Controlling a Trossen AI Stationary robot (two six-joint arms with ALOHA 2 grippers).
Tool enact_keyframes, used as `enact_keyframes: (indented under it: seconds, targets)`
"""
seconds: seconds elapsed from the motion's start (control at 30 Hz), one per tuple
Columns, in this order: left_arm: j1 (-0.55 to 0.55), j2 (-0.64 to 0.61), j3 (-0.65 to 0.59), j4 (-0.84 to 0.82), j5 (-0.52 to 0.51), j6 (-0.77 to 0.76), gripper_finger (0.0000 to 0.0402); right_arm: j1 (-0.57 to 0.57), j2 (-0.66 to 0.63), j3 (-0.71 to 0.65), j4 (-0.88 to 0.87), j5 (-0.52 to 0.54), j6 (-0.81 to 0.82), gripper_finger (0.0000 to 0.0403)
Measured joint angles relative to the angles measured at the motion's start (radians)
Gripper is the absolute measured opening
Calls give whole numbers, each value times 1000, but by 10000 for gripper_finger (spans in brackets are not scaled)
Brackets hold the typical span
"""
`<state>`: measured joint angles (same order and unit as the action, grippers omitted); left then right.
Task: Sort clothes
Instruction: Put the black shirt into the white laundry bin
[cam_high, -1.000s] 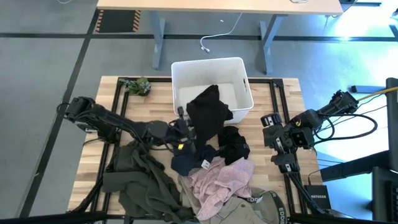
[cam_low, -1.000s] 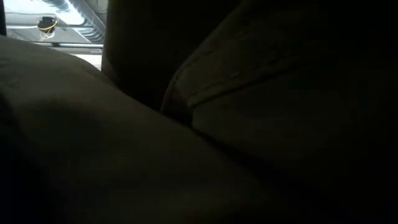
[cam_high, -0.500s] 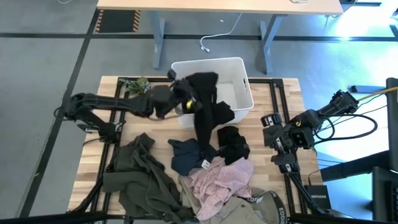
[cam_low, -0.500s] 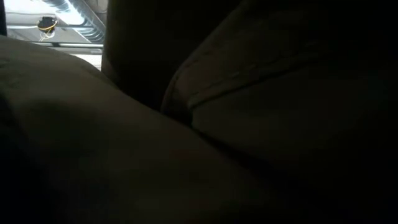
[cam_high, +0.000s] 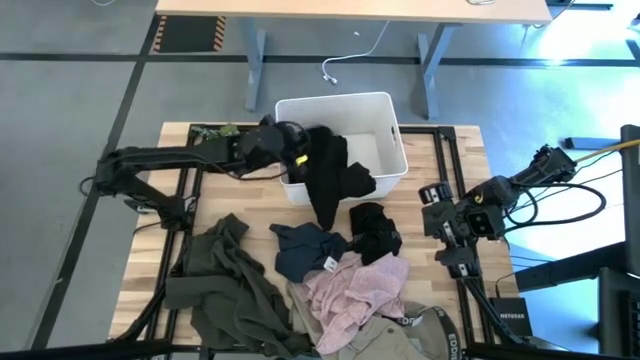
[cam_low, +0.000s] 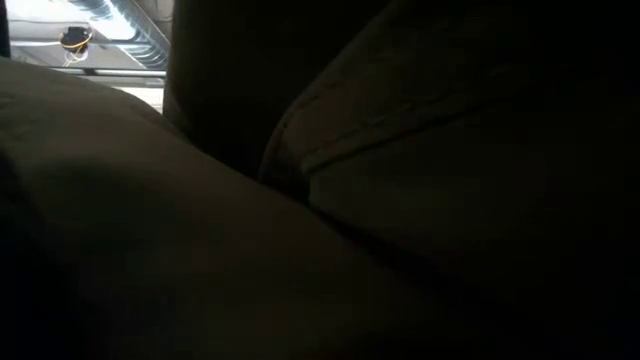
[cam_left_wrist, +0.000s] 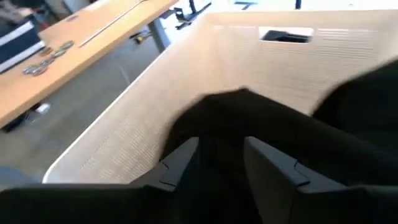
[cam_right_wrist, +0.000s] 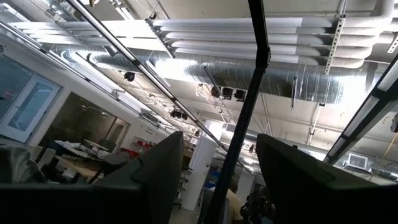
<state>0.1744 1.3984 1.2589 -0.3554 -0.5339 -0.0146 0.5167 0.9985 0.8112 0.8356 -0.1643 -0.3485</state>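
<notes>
A black garment (cam_high: 330, 175) is draped over the near wall of the white bin (cam_high: 385, 108), one part inside and its lower end hanging outside toward the table. My left gripper (cam_high: 297, 160) (cam_left_wrist: 221, 165) stands open at the bin's near left corner, with the garment's top fold between its fingers. On the table lie another black garment (cam_high: 377, 232), a navy one (cam_high: 303, 250), a pink one (cam_high: 355, 290), olive ones (cam_high: 230, 285) and a beige one (cam_high: 410, 335). My right gripper (cam_right_wrist: 217, 168) is open, pointing at the ceiling, at the table's right edge (cam_high: 445, 228). My left gripper has the black garment's top fold (cam_left_wrist: 249, 118) between and in front of its parted fingers, coming level from the clothes pile over the bin's rim. I cannot tell whether the fingers touch the cloth. The garment lies on the bin's near wall.
A small green plant-like clump (cam_high: 218, 133) sits at the table's far left, behind my left arm. Dark cloth covers almost all of the low view (cam_low: 400, 200). A light wooden desk (cam_high: 350, 10) stands beyond the table.
My left gripper has gone toward the table's far edge, from the clothes pile to the bin's near left corner, carrying the black garment's upper part. The garment's lower end has come off the pile and now hangs over the bin's near wall.
</notes>
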Motion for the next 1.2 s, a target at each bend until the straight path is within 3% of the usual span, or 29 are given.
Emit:
enact_keyframes:
  seconds: [0.13,0.3,0.43,0.57,0.77,1.0,1.2]
  targets:
    - [-63,-78,-1,-100,9,-35,128,0,0,0,0,0,0,222]
    - [-188,-119,-5,56,173,-5,128,0,0,0,3,0,0,222]
    - [-272,-32,-8,153,197,61,128,0,0,0,8,0,0,222]
    - [-297,94,-8,299,160,116,128,0,0,0,7,0,0,222]
    - [-274,246,-9,467,-6,240,128,0,0,0,3,0,0,222]
    - [-208,279,-8,521,-32,212,125,0,0,0,0,0,0,222]
    - [-190,279,-3,521,-28,205,83,0,0,0,0,0,0,222]
